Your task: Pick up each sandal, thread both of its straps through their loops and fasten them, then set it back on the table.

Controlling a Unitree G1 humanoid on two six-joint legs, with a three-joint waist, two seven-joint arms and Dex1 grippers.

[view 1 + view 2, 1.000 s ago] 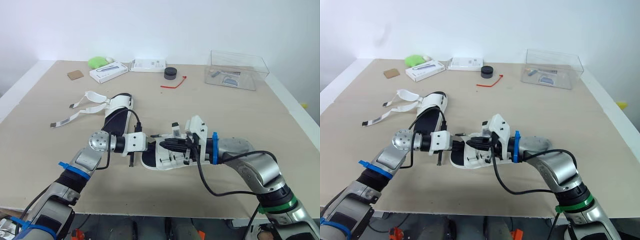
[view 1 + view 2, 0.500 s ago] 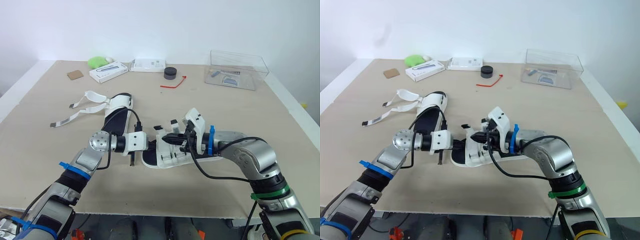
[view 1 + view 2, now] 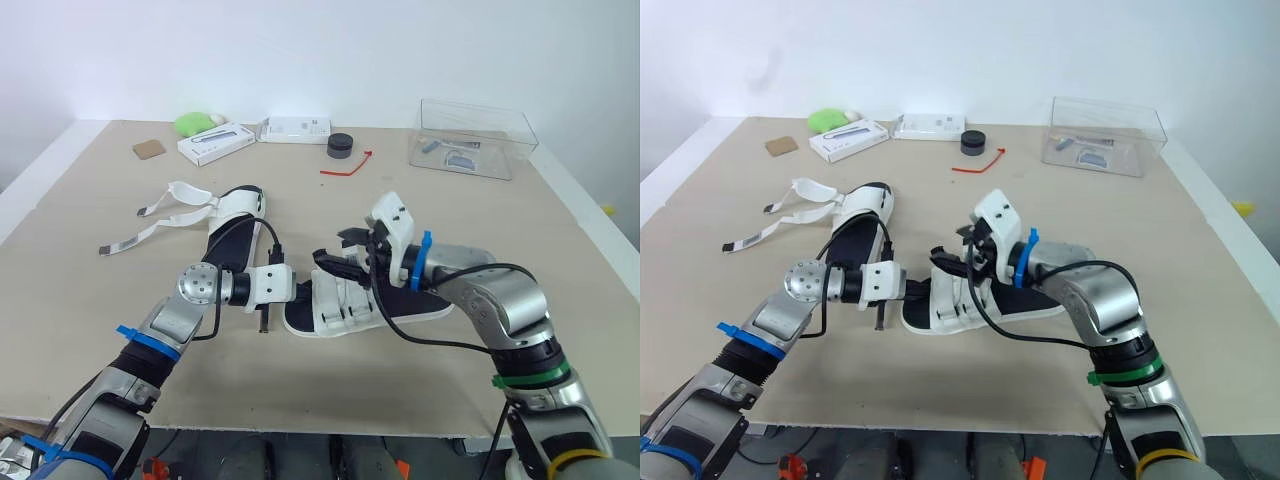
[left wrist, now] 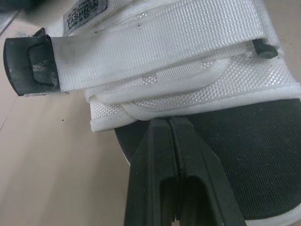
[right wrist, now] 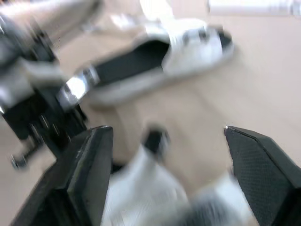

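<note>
Near sandal (image 3: 345,300): white woven straps, black footbed, white sole edge; strap end tipped with black tab (image 4: 30,66). Far sandal (image 3: 232,225): white straps, black footbed. Table (image 3: 100,330): plain beige. Left gripper (image 4: 168,121) and right gripper (image 5: 167,129): fingers black. Cable tie (image 3: 349,165): red. Round puck (image 3: 341,146): black. Cardboard square (image 3: 148,149): brown. Soft object (image 3: 195,124) at far edge: bright green. Two flat boxes (image 3: 216,143): white, nearer one marked in blue. Container (image 3: 472,138): clear.
</note>
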